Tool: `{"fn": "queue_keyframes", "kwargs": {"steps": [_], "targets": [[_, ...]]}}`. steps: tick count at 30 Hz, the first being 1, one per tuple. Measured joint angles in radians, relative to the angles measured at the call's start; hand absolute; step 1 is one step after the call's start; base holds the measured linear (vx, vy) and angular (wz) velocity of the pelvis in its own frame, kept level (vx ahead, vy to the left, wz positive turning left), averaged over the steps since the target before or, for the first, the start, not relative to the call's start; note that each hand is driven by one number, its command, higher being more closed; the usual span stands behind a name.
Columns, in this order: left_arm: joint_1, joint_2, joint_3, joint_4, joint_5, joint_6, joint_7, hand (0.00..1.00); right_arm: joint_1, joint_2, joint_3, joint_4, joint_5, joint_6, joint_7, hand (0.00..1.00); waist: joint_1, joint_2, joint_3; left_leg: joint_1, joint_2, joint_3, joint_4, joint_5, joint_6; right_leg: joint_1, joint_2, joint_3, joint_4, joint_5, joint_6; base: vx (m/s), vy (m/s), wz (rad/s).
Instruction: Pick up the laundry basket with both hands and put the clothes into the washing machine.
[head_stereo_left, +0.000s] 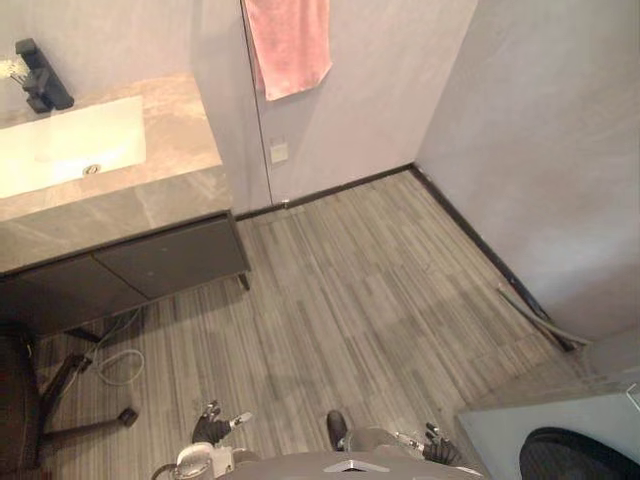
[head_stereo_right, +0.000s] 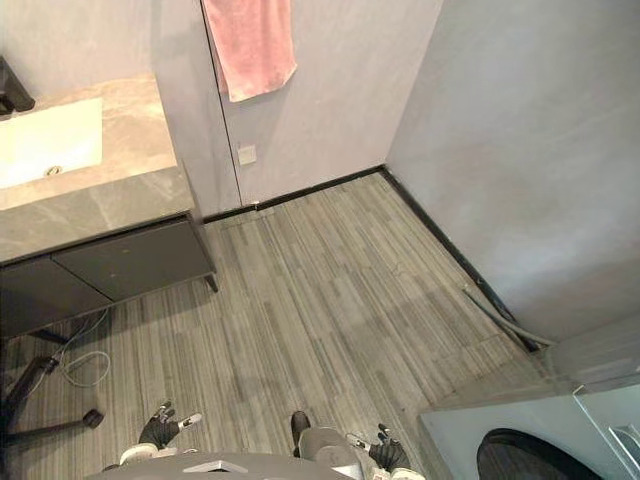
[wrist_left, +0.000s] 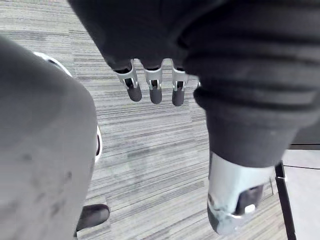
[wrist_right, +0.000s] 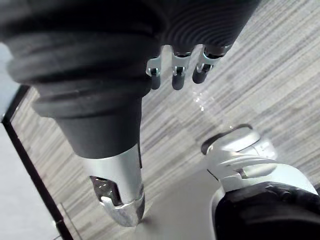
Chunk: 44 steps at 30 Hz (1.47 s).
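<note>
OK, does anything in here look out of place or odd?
Nothing spilled or broken. A grey hose lies loose on the floor along the right wall, and a white cable sits in a loose loop by the cabinet.

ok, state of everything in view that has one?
left hand: open, empty
right hand: open, empty
washing machine: cannot tell whether the door is open or shut
pink towel: hanging on the wall
vanity cabinet: doors shut
sink: empty
faucet: no water seen running
</note>
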Motion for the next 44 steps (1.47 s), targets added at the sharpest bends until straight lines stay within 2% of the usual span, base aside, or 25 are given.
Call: {"fn": "queue_keyframes", "kwargs": {"steps": [1,2,3,5,6,7,9,10,12,13,14,16,20,23,24,25,26,28,30,31,33,35,42,43,44], "targets": [[-0.003,0.003,-0.011,-0.001,0.0,0.0,-0.001,0.0,0.01,0.009,-0.026,-0.007,0.008,0.0,0.0,0.0,-0.013,0.002,0.0,0.015,-0.018,-0.014,-0.069,-0.006,0.007,-0.005,-0.006,-0.02,0.002,0.0,0.004,-0.16,0.143,0.56],[-0.008,0.008,-0.021,-0.009,0.0,-0.001,-0.001,0.0,0.016,0.019,-0.038,-0.023,0.02,0.002,-0.001,0.0,-0.029,-0.006,-0.003,0.025,-0.042,-0.012,-0.154,-0.023,-0.005,-0.032,-0.017,-0.038,0.031,-0.007,0.019,-0.14,0.141,0.58],[-0.022,0.024,-0.036,-0.01,0.0,-0.001,0.0,0.0,0.022,0.037,-0.039,-0.043,0.04,0.002,-0.001,0.0,-0.035,-0.03,0.005,0.009,-0.064,-0.013,-0.168,-0.017,0.0,-0.067,-0.04,-0.031,0.075,-0.017,0.041,-0.13,0.111,0.36],[-0.02,0.04,-0.039,-0.011,0.001,0.001,0.0,0.0,0.039,0.059,-0.041,-0.077,0.068,0.002,-0.001,0.0,-0.023,-0.046,0.019,-0.022,-0.068,-0.008,-0.139,-0.024,0.013,-0.106,-0.042,0.028,0.118,-0.015,0.061,-0.14,0.09,-0.14],[-0.016,0.04,-0.038,-0.01,0.001,0.002,0.0,0.0,0.048,0.066,-0.043,-0.079,0.08,0.003,-0.001,0.0,-0.026,-0.049,0.017,-0.029,-0.061,-0.004,-0.128,-0.025,0.016,-0.107,-0.039,0.044,0.117,-0.012,0.067,-0.09,0.118,-0.12],[-0.008,0.042,-0.037,-0.01,0.001,0.004,0.0,0.0,0.067,0.077,-0.05,-0.093,0.111,0.003,-0.001,0.0,-0.028,-0.047,0.018,-0.028,-0.046,-0.005,-0.119,-0.022,0.02,-0.11,-0.044,0.048,0.157,-0.031,0.044,-0.01,0.102,0.13],[0.0,0.054,-0.034,-0.012,0.001,0.004,0.003,0.0,0.103,0.086,-0.065,-0.101,0.115,0.004,-0.001,0.0,-0.019,-0.042,0.019,-0.027,-0.013,-0.014,-0.086,-0.016,0.013,-0.11,-0.084,0.036,0.259,-0.079,0.036,0.08,0.029,0.15],[0.005,0.06,-0.027,-0.014,0.0,0.004,0.009,0.0,0.117,0.089,-0.067,-0.107,0.115,0.002,-0.002,0.0,-0.019,-0.044,0.017,-0.034,-0.002,-0.03,-0.066,-0.011,0.002,-0.089,-0.115,0.047,0.252,-0.085,0.051,0.07,-0.091,0.16],[0.007,0.059,-0.001,-0.013,0.0,0.004,0.011,0.0,0.119,0.09,-0.067,-0.105,0.113,0.004,-0.002,0.0,-0.019,-0.053,-0.01,-0.057,0.014,-0.044,-0.066,-0.006,-0.024,-0.075,-0.108,0.065,0.193,-0.11,0.111,0.01,-0.196,0.07],[0.006,0.056,0.007,-0.012,-0.001,0.004,0.013,0.0,0.114,0.089,-0.066,-0.103,0.112,0.004,-0.001,0.0,-0.012,-0.052,-0.019,-0.068,0.021,-0.047,-0.067,-0.001,-0.033,-0.078,-0.1,0.065,0.176,-0.115,0.116,0.02,-0.24,-0.16],[0.005,0.039,0.008,-0.01,-0.001,0.003,0.011,0.0,0.104,0.074,-0.066,-0.094,0.104,0.004,0.0,0.0,0.0,-0.028,-0.012,-0.076,0.036,-0.062,-0.069,0.011,-0.047,-0.08,-0.079,0.06,0.164,-0.116,0.113,0.01,-0.216,-0.09],[0.005,0.02,0.012,-0.009,-0.002,0.003,0.012,0.0,0.093,0.057,-0.067,-0.071,0.104,0.011,0.0,0.0,0.0,-0.017,-0.01,-0.052,0.038,-0.078,-0.104,0.043,-0.057,-0.078,-0.066,0.037,0.198,-0.127,0.098,-0.03,-0.241,0.16],[0.011,0.026,0.041,-0.01,-0.004,-0.002,0.014,0.0,0.074,0.049,-0.064,-0.041,0.064,0.018,0.0,0.0,0.003,-0.041,-0.014,-0.045,0.054,-0.116,-0.105,0.06,-0.071,-0.079,-0.051,0.006,0.299,-0.204,0.067,-0.1,-0.185,0.31],[0.009,0.037,0.028,-0.018,-0.01,-0.003,0.016,0.0,0.066,0.049,-0.066,-0.038,0.042,0.016,-0.002,0.0,0.004,-0.057,-0.009,-0.079,0.08,-0.097,-0.05,0.058,-0.036,-0.097,-0.056,-0.043,0.341,-0.244,0.042,-0.16,-0.146,0.32],[0.007,0.042,0.018,-0.017,-0.011,-0.003,0.016,0.0,0.062,0.052,-0.066,-0.038,0.042,0.015,-0.002,0.0,0.003,-0.061,-0.009,-0.087,0.085,-0.072,-0.015,0.053,-0.014,-0.106,-0.063,-0.048,0.341,-0.241,0.037,-0.16,-0.044,0.23],[-0.002,0.043,0.001,-0.016,-0.01,-0.001,0.017,0.0,0.057,0.053,-0.069,-0.037,0.047,0.007,-0.002,0.0,-0.001,-0.057,-0.003,-0.125,0.09,-0.027,0.099,0.031,0.008,-0.113,-0.076,-0.056,0.337,-0.23,0.035,-0.13,0.021,0.27],[0.0,0.04,-0.022,-0.011,-0.01,-0.002,0.016,0.0,0.056,0.051,-0.085,-0.038,0.049,0.001,-0.002,0.0,-0.01,-0.038,-0.001,-0.138,0.07,0.0,0.163,-0.019,0.001,-0.106,-0.081,-0.067,0.298,-0.201,0.032,-0.13,0.05,0.27],[0.005,0.046,-0.041,-0.008,-0.009,-0.002,0.016,0.0,0.056,0.051,-0.087,-0.036,0.072,0.001,-0.001,0.0,-0.024,-0.029,0.0,-0.121,0.008,-0.023,0.072,-0.076,-0.003,-0.103,-0.082,-0.067,0.229,-0.161,0.045,-0.12,0.149,0.13],[0.005,0.061,-0.039,-0.008,-0.01,-0.002,0.016,0.0,0.061,0.077,-0.107,-0.033,0.075,0.001,-0.002,0.0,-0.029,-0.042,-0.004,-0.124,-0.047,-0.012,-0.036,-0.029,0.015,-0.092,-0.1,-0.042,0.129,-0.101,0.061,-0.06,0.11,0.05],[0.005,0.062,-0.039,-0.008,-0.009,-0.002,0.016,0.0,0.07,0.085,-0.111,-0.035,0.075,0.001,-0.002,0.0,-0.03,-0.062,-0.017,-0.131,-0.066,-0.009,-0.071,-0.013,0.022,-0.078,-0.107,-0.038,0.052,-0.063,0.064,0.0,0.138,-0.03],[-0.001,0.064,-0.04,-0.013,-0.01,-0.002,0.015,0.0,0.078,0.092,-0.112,-0.037,0.076,0.002,-0.003,0.0,-0.026,-0.06,-0.01,-0.151,-0.079,-0.005,-0.06,-0.012,0.031,-0.077,-0.122,-0.033,0.013,-0.015,0.08,0.01,0.159,-0.03],[-0.001,0.072,-0.057,-0.017,-0.01,-0.003,0.015,0.0,0.077,0.092,-0.104,-0.039,0.075,0.002,-0.005,0.0,-0.029,-0.06,-0.01,-0.146,-0.092,-0.006,-0.047,-0.022,0.047,-0.071,-0.135,-0.013,0.039,-0.009,0.099,0.01,0.144,0.05],[0.0,0.07,-0.082,-0.079,-0.048,-0.038,0.017,0.0,0.07,0.086,-0.096,-0.075,0.084,-0.003,-0.024,0.0,-0.008,-0.056,-0.023,-0.115,-0.114,-0.039,-0.066,-0.025,0.053,-0.035,-0.146,-0.018,0.039,-0.028,0.116,0.06,0.043,0.15],[0.004,0.064,-0.082,-0.077,-0.075,-0.038,0.016,0.0,0.073,0.084,-0.097,-0.073,0.084,-0.005,-0.024,0.0,0.002,-0.043,-0.022,-0.113,-0.118,-0.044,-0.068,-0.023,0.053,-0.028,-0.145,-0.021,0.031,-0.028,0.116,0.06,0.007,0.1],[0.007,0.06,-0.081,-0.077,-0.087,-0.038,0.017,0.0,0.074,0.081,-0.099,-0.073,0.084,-0.005,-0.024,0.0,0.002,-0.042,-0.025,-0.112,-0.12,-0.05,-0.072,-0.021,0.054,-0.024,-0.145,-0.023,0.027,-0.028,0.116,0.03,0.006,0.05]]}}
